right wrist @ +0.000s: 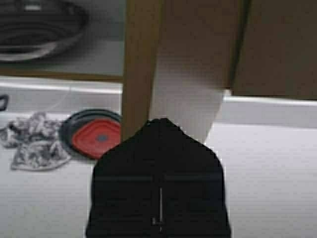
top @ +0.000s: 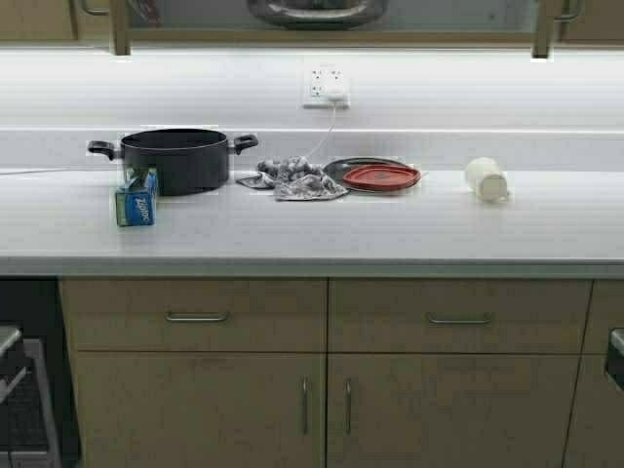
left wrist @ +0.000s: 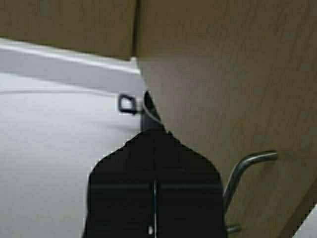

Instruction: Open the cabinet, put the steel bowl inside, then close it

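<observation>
The cabinet is the upper one above the counter, and its two doors stand open. Their edges point(top: 119, 27) point(top: 543, 29) show at the top of the high view. The steel bowl point(top: 317, 12) sits inside on the pale shelf and also shows in the right wrist view point(right wrist: 34, 29). My left gripper point(left wrist: 154, 134) is shut, with its tip at the lower edge of the left door point(left wrist: 223, 74), beside the bar handle point(left wrist: 247, 171). My right gripper point(right wrist: 159, 123) is shut, with its tip at the lower edge of the right door point(right wrist: 141, 64). Neither gripper shows in the high view.
On the white counter point(top: 312, 234) stand a black two-handled pot point(top: 175, 158), a blue Ziploc box point(top: 136, 203), a patterned cloth point(top: 292, 178), a dark plate with a red lid point(top: 378, 175) and a white cup on its side point(top: 486, 179). Drawers and lower doors point(top: 322, 370) are below.
</observation>
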Motion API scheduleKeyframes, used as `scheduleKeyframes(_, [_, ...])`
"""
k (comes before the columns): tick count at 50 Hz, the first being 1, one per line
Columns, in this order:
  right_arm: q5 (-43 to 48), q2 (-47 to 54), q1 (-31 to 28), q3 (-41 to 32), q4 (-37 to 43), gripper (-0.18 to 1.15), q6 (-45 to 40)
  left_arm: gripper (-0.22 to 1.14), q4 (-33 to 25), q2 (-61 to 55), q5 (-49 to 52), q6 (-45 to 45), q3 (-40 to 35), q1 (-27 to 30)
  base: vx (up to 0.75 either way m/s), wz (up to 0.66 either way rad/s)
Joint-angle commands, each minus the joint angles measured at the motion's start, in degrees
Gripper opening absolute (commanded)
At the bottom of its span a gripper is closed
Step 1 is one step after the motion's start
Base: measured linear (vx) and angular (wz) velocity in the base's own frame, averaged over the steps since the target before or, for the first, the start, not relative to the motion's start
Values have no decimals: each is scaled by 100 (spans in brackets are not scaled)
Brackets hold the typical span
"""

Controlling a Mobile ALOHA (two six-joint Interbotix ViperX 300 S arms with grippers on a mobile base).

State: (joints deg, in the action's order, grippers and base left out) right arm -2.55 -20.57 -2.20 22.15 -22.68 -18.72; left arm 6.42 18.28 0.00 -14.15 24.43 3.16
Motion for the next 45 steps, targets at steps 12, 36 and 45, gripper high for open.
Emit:
scheduleKeyframes(12, [35, -1591, -193, 1459, 141, 7, -167, 4, 70, 580, -211, 35, 308, -668, 3, 2])
scheduleKeyframes(36, [-229, -2232, -668, 1942, 220, 7, -149, 4, 70, -97, -316, 26, -457, -1406, 10, -1])
scheduleKeyframes(45, [-229, -1775, -668, 1608, 325, 7, -149, 4, 62, -624, -316, 26, -1055, -1740, 12, -5])
